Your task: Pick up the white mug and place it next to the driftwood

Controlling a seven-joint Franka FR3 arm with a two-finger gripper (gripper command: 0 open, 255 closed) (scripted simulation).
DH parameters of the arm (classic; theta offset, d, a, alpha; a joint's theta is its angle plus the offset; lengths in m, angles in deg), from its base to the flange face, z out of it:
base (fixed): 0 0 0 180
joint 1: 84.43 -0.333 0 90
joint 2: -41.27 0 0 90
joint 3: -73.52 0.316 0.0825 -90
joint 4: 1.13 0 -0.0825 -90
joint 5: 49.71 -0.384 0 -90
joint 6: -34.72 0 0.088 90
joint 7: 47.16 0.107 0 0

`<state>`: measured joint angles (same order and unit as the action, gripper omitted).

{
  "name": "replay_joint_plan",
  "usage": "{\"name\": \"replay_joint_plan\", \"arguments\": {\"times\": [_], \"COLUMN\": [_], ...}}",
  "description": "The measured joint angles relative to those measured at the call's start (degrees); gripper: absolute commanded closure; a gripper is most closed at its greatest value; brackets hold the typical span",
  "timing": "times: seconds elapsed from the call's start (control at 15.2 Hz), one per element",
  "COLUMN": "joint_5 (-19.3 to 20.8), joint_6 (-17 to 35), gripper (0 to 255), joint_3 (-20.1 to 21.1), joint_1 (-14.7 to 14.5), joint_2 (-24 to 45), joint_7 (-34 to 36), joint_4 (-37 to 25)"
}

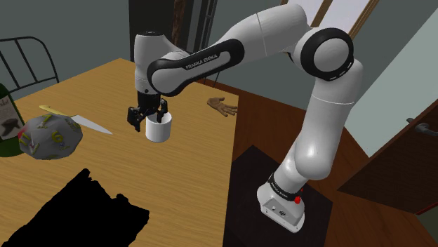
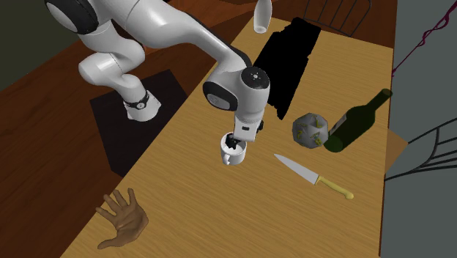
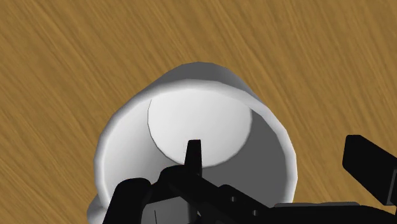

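Your bench (image 1: 175, 182) is a wide top of light, straight-grained wood, and a flat black area (image 1: 77, 214) lies across its near corner in the shoulder view. The white arm (image 1: 316, 105) rises from the stand, bends at a high elbow and reaches out to the shoulder view's left. Its wrist is turned so the hand points straight down at the bench.

At the far left in that view you have a dark green bottle (image 1: 5, 126) standing upright. Just beside it sits a lumpy, faceted grey ball (image 1: 49, 137) mottled with green, then a knife (image 1: 77, 119) with a pale yellow handle. The driftwood (image 1: 223, 107) is brown and shaped like a splayed hand. It lies flat near the bench's right edge, well apart from the mug.

The white mug (image 1: 160, 130) is a smooth, plain cylinder standing upright mid-bench, directly under the end effector (image 1: 148, 116). In the wrist view you look down into its round mouth (image 3: 197, 102). The black fingers are spread. One thin tip (image 3: 194, 153) hangs inside the cup and the other (image 3: 369, 172) is outside the wall, so the rim sits between them unclasped.
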<state>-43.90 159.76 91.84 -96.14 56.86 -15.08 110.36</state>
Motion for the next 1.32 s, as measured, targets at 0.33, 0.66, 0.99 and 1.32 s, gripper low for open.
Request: {"name": "replay_joint_plan", "arguments": {"times": [0.33, 0.66, 0.99, 1.32], "joint_5": [0.0, 0.0, -0.2, -1.0], "joint_6": [0.0, 0.0, -0.8, -4.1], "gripper": [255, 255, 255, 255], "joint_3": [0.0, 0.0, 0.1, 0.3], "joint_1": [0.0, 0.0, 0.0, 0.2], "joint_2": [0.0, 0.0, -0.5, -2.2], "joint_7": [0.0, 0.0, -0.1, -0.6], "joint_4": [0.0, 0.0, -0.3, -2.0]}}
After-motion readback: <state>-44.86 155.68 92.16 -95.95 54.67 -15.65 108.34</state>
